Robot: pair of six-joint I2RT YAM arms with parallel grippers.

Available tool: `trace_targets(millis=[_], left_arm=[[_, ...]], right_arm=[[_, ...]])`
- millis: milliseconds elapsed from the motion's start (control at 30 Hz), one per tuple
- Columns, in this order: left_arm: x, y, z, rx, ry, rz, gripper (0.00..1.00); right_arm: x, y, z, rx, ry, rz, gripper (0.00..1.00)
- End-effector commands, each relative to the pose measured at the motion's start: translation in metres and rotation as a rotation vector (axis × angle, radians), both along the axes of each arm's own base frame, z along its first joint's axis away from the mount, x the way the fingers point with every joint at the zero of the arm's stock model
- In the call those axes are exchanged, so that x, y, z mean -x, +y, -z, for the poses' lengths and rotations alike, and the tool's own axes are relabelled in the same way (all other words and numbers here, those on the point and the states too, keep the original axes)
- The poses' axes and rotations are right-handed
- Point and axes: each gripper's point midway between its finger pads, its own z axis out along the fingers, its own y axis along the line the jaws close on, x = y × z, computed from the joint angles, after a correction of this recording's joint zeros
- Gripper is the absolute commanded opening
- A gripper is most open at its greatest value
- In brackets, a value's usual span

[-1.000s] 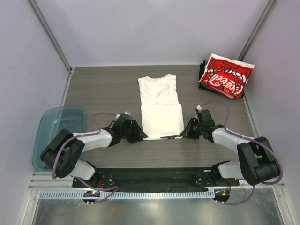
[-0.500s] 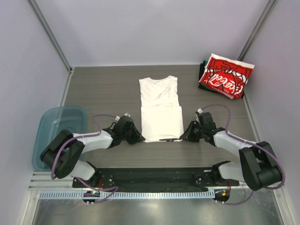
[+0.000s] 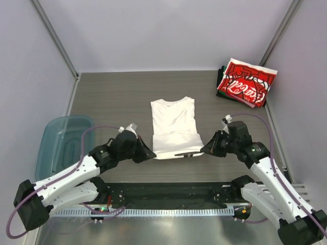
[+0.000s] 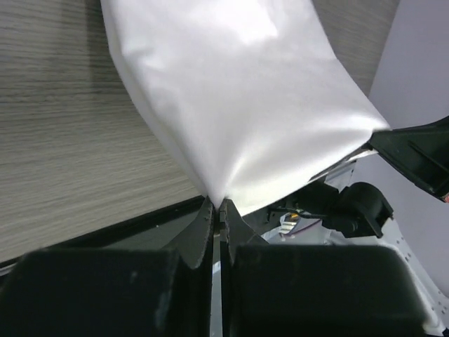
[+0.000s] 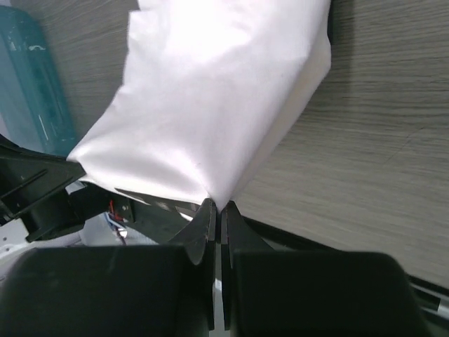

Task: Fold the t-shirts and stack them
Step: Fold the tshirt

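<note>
The white t-shirt (image 3: 173, 127) lies in the middle of the table, its near edge lifted off the wood. My left gripper (image 3: 149, 153) is shut on its near left corner; the cloth (image 4: 238, 105) runs up from the closed tips (image 4: 217, 203). My right gripper (image 3: 203, 150) is shut on its near right corner; the cloth (image 5: 210, 98) hangs stretched from the closed tips (image 5: 217, 206). The near hem is pulled taut between the two grippers. A stack of folded shirts, the top one red with white script lettering (image 3: 245, 82), lies at the far right corner.
A teal translucent plastic bin (image 3: 64, 145) stands at the left edge and shows in the right wrist view (image 5: 31, 91). The black base rail (image 3: 163, 194) runs along the near edge. Grey walls close in the table on three sides.
Both grippers have drawn toward the near edge and risen, lifting the shirt's near end. The whole shirt has slid nearer, and its cross crease still shows.
</note>
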Motion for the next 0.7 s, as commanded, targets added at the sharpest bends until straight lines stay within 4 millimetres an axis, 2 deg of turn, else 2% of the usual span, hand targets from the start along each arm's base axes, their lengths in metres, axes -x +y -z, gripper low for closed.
trace_targets(millis=[0, 33, 67, 100, 133, 167, 233, 267, 333, 367, 433, 533, 600, 633, 667], left_arm=[[-0.003, 0.023, -0.017, -0.107, -0.027, -0.054, 0.0], [-0.009, 0.022, -0.033, -0.1, -0.058, -0.064, 0.0], [-0.012, 0.023, -0.036, -0.117, -0.066, -0.067, 0.0], [-0.017, 0.025, -0.042, -0.139, -0.093, -0.073, 0.0], [-0.018, 0.027, -0.044, -0.156, -0.095, -0.075, 0.0], [-0.026, 0.024, -0.056, -0.157, -0.112, -0.08, 0.0], [-0.034, 0.026, -0.061, -0.189, -0.127, -0.082, 0.0], [-0.044, 0.027, -0.074, -0.177, -0.147, -0.1, 0.0], [-0.053, 0.024, -0.076, -0.181, -0.145, -0.084, 0.0], [-0.064, 0.027, -0.084, -0.166, -0.153, -0.108, 0.0], [-0.077, 0.026, -0.083, -0.17, -0.144, -0.102, 0.0], [-0.099, 0.026, -0.083, -0.138, -0.126, -0.108, 0.0], [-0.111, 0.029, -0.084, -0.125, -0.121, -0.11, 0.0], [-0.123, 0.03, -0.084, -0.129, -0.114, -0.121, 0.0], [-0.128, 0.03, -0.085, -0.133, -0.12, -0.112, 0.0]], right_arm=[[0.008, -0.007, -0.031, 0.029, 0.018, 0.02, 0.01], [0.004, -0.008, -0.035, 0.045, 0.013, 0.023, 0.01], [0.0, -0.009, -0.048, 0.061, -0.018, 0.01, 0.01], [-0.007, -0.012, -0.047, 0.098, -0.011, 0.02, 0.01], [-0.015, -0.012, -0.06, 0.105, -0.041, 0.021, 0.01], [-0.019, -0.014, -0.062, 0.129, -0.052, 0.009, 0.01], [-0.031, -0.015, -0.061, 0.171, -0.039, 0.007, 0.01], [-0.039, -0.014, -0.07, 0.177, -0.059, 0.007, 0.01], [-0.05, -0.014, -0.068, 0.212, -0.046, 0.003, 0.01], [-0.058, -0.013, -0.077, 0.211, -0.069, 0.006, 0.01], [-0.07, -0.011, -0.073, 0.24, -0.053, -0.009, 0.01], [-0.092, -0.011, -0.086, 0.268, -0.091, -0.008, 0.01], [-0.105, -0.01, -0.079, 0.291, -0.069, -0.014, 0.01], [-0.113, -0.01, -0.085, 0.292, -0.084, -0.013, 0.01], [-0.12, -0.008, -0.078, 0.297, -0.063, -0.021, 0.01]])
